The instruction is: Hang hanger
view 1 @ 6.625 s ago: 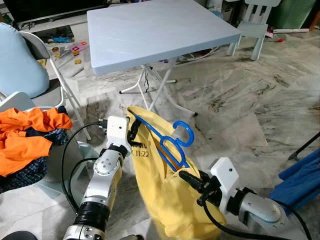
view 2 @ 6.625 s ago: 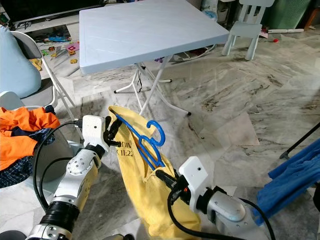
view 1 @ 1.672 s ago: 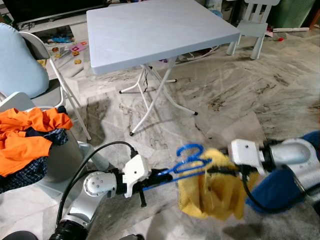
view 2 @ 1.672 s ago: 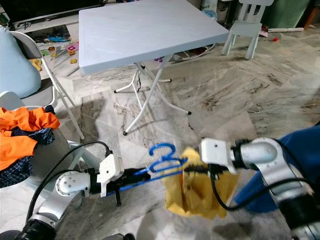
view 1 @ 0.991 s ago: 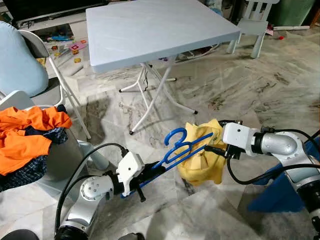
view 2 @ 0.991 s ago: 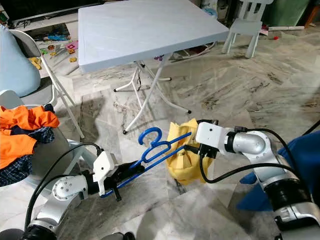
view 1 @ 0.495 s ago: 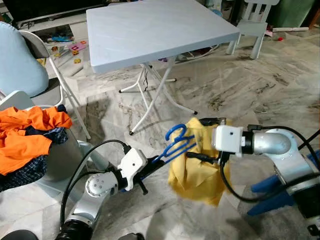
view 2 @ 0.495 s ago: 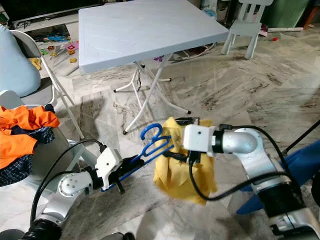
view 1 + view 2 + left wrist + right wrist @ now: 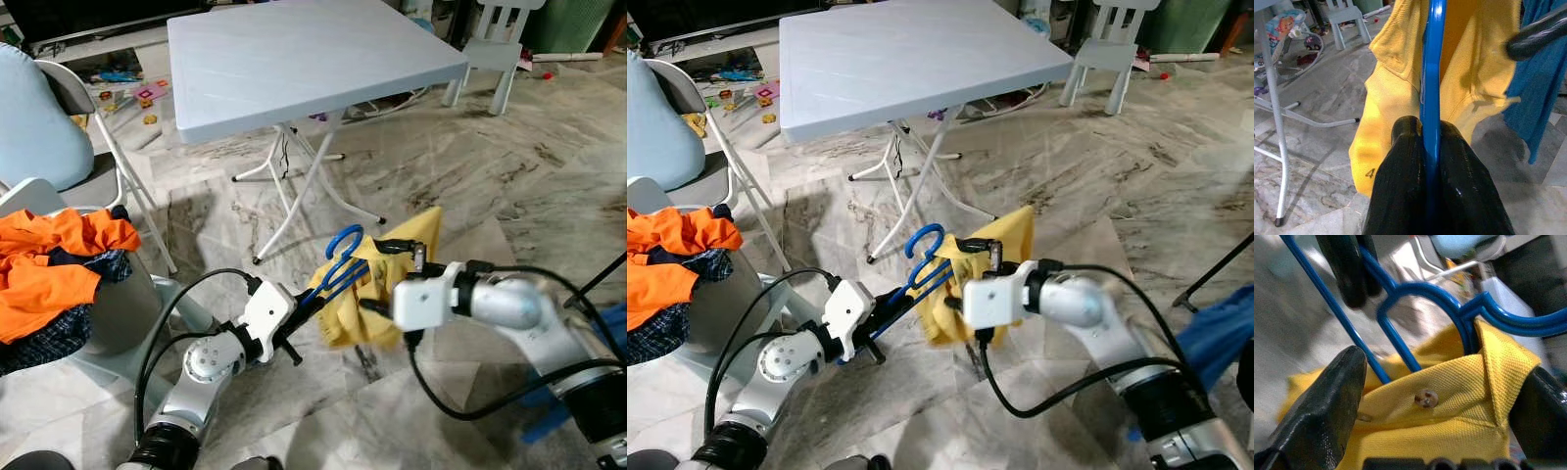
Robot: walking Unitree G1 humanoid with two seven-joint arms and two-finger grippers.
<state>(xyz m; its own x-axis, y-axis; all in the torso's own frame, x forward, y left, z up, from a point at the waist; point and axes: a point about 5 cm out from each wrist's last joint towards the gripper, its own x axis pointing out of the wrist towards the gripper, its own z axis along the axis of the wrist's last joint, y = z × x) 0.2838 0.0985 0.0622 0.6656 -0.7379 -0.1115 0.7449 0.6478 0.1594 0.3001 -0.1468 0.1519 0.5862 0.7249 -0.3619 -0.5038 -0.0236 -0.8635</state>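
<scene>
While the left gripper (image 9: 1431,147) clamps its jaws on one arm of the blue hanger (image 9: 342,266), the hanger is held above the marble floor (image 9: 470,176), in front of the folding counter (image 9: 294,59). A yellow polo shirt (image 9: 377,284) drapes over it. The right gripper (image 9: 1449,396) has its jaws spread either side of the shirt collar, beside the hanger neck.

Blue plastic hanger (image 9: 340,266) held in mid-air above the marble floor, tilted, hook end up & pointing toward the folding table. Yellow collared shirt (image 9: 376,279) w/ a button at the neck hangs bunched on it, collar around the hanger's neck.
</scene>
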